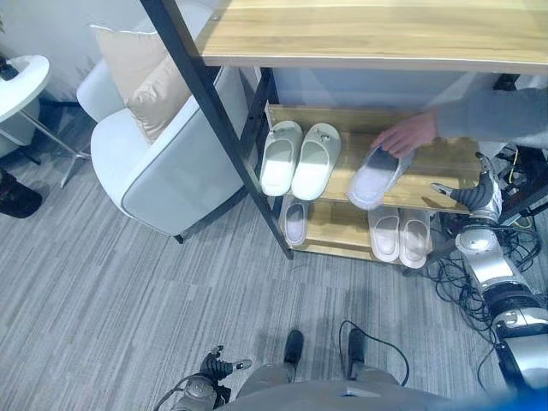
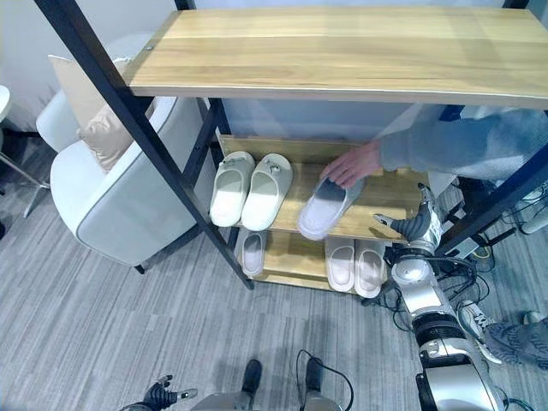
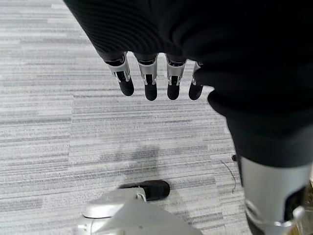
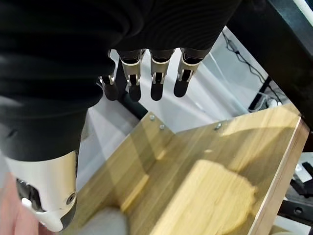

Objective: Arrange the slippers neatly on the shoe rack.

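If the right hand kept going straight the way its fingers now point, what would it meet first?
Probably the back edge of the wooden shelf or the pale wall behind it. The right hand hangs open above that board, empty, though depth is hard to judge.

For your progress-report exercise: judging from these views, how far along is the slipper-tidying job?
Done: a pale green pair sits side by side on the shoe rack's upper shelf, and a pinkish pair and a single slipper sit on the lower shelf. In hand: a person's hand rests on a grey slipper lying askew. Left: straightening it. The right hand hovers open beside the rack; the left hand hangs open above the carpet.
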Robot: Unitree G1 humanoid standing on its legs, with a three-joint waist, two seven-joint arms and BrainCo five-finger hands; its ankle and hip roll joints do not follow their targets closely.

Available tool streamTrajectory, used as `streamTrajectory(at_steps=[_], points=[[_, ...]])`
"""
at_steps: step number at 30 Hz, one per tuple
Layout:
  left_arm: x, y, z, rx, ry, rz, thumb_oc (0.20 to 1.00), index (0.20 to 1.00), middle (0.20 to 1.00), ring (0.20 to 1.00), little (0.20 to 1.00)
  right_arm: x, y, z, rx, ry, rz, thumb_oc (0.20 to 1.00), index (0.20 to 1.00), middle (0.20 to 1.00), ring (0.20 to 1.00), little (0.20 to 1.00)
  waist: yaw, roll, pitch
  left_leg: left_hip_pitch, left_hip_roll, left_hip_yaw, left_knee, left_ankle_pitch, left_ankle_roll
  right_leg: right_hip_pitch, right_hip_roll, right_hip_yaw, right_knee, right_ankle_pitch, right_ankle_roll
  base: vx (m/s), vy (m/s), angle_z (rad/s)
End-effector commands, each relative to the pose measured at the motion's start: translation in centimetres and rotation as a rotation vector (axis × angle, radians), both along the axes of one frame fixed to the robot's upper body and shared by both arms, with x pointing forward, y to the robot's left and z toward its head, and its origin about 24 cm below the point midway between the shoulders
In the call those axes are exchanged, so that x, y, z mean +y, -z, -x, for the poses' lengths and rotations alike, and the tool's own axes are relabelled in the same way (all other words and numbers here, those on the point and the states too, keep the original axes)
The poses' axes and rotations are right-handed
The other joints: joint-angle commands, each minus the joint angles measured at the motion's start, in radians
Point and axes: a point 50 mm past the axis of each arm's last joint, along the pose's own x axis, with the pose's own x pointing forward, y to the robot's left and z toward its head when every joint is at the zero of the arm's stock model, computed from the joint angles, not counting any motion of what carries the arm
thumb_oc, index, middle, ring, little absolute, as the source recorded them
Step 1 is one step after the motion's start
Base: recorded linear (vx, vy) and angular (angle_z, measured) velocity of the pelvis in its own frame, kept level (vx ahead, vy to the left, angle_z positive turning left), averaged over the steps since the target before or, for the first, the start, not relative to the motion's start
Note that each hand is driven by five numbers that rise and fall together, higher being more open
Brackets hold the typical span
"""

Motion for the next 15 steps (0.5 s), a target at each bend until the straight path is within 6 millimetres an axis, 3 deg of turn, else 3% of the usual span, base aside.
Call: streamTrajectory(at_steps=[1, 15], points=[[0.9, 0.0, -0.1, 0.036, -0.002, -0.058, 1.0, 1.0, 1.0, 1.0, 1.0, 0.4, -0.3, -0.3, -0.045, 0.012, -0.021, 1.0, 1.0, 1.0, 1.0, 1.0, -0.003, -0.048, -0.027, 0.009, -0.008, -0.002, 0.005, -0.089, -0.022, 0.1, -0.047, -0.024, 0.011, -0.124, 0.08, 0.0, 0.0, 0.0], [0.4, 0.2, 0.3, 0.061, 0.004, -0.068, 1.0, 1.0, 1.0, 1.0, 1.0, 0.6, 0.6, 0.2, -0.034, 0.001, -0.095, 1.0, 1.0, 1.0, 1.0, 1.0, -0.011, -0.047, -0.036, 0.03, -0.011, 0.005, 0.005, -0.097, -0.022, 0.125, -0.051, -0.03, 0.011, -0.131, 0.079, 0.0, 0.0, 0.0]])
